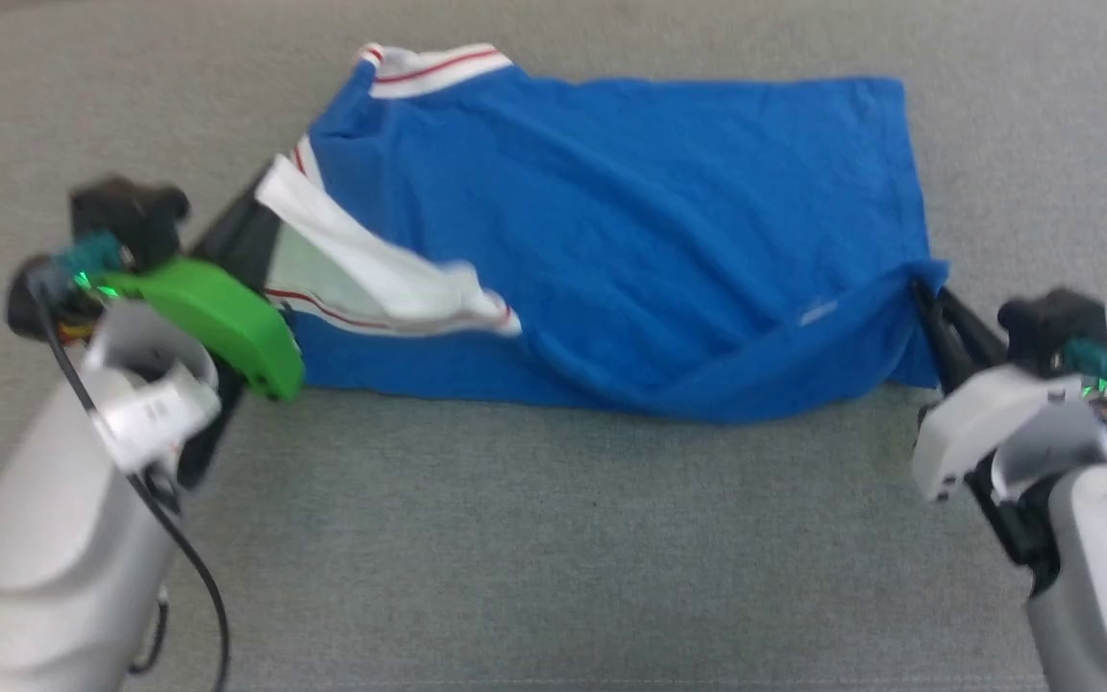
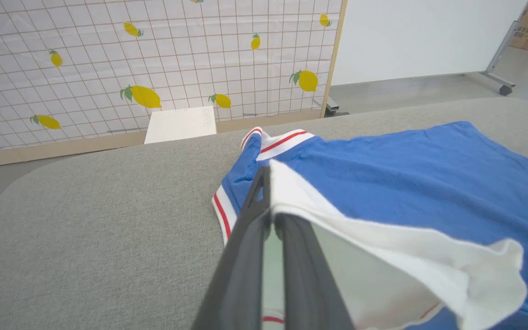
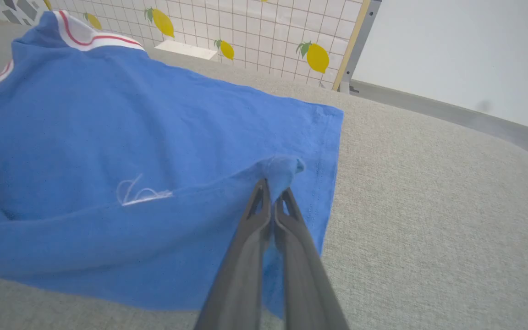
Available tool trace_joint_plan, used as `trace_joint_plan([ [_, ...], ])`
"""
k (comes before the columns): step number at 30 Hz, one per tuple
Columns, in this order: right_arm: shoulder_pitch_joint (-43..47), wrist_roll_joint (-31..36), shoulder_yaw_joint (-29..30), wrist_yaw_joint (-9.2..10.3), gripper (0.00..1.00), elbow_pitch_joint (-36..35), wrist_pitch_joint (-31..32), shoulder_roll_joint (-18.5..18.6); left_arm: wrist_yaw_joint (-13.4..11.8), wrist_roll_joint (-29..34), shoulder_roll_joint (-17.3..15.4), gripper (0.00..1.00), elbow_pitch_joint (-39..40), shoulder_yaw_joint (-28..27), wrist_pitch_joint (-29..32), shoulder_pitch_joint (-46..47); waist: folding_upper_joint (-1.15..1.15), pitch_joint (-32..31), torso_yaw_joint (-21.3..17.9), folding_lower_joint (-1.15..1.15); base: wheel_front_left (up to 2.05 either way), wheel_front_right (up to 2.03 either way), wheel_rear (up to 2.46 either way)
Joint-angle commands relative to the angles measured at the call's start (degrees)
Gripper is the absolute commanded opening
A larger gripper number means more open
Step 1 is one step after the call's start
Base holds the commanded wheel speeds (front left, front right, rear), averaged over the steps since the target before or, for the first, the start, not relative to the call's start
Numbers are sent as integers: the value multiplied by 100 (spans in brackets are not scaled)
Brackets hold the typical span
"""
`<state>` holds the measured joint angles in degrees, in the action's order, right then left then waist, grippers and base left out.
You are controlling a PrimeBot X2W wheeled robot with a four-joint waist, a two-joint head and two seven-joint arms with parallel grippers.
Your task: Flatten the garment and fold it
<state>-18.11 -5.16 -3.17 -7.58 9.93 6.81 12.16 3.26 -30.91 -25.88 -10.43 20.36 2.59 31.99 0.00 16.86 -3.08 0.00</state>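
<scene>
My left gripper (image 2: 266, 192) has its jaws clamped on the shirt's (image 1: 630, 221) sleeve (image 1: 361, 259). My right gripper (image 3: 274, 188) pinches the hem (image 3: 287, 166) between its jaws.

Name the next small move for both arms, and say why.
Probably carry both grips a little toward the far edge of the garment, in step. The left gripper is shut on the white sleeve, the right gripper is shut on the blue hem corner, and the cloth sags in a loose fold between them.

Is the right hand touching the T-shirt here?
Touching. The right wrist view shows the right hand shut on a bunched fold of the T-shirt near its hem.
</scene>
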Motion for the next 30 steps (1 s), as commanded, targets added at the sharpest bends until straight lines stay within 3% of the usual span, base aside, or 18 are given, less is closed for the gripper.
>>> trace_joint_plan([
  [1, -192, -51, -15, 9, 0, 73, 125, 42, 32, -71, -81, 0, -110, -34, 136, 206, 0, 329, -162, 0, 0, 0, 0],
  [11, -1000, -298, -196, 9, 0, 744, 888, 236, 72, -326, -337, 0, -1070, -62, 1079, 736, 0, 836, -290, 0, 0, 0, 0],
  [21, -1481, -757, -446, 9, 0, 1237, 2245, 269, 114, -966, -389, 0, -1707, 176, 2966, 646, 0, 1035, -347, 0, 0, 0, 0],
  [24, -1496, -842, -452, 9, 0, 1176, 2476, 262, 50, -1102, -369, 0, -1616, 122, 3106, 600, 0, 1024, -347, 0, 0, 0, 0],
  [26, -1470, -873, -402, 9, 0, 1106, 2496, 263, -52, -1048, -363, 0, -1510, 58, 2881, 581, 0, 980, -334, 0, 0, 0, 0],
  [27, -1442, -869, -352, 9, 19, 1059, 2451, 256, -113, -978, -359, 87, -1448, 22, 2670, 567, 0, 942, -329, 0, 0, 0, 0],
  [28, -1410, -855, -297, 9, 44, 1015, 2379, 243, -163, -908, -351, 100, -1399, -9, 2456, 552, 0, 896, -321, 0, 0, 0, 0],
  [29, -1353, -844, -239, 9, 92, 960, 2295, 216, -186, -806, -346, 100, -1328, -31, 2151, 526, 0, 842, -312, 0, 0, 0, 0],
  [30, -1291, -837, -174, 9, 100, 913, 2202, 187, -230, -750, -313, 100, -1284, -73, 1885, 490, 0, 778, -299, 0, 0, 0, 0],
])
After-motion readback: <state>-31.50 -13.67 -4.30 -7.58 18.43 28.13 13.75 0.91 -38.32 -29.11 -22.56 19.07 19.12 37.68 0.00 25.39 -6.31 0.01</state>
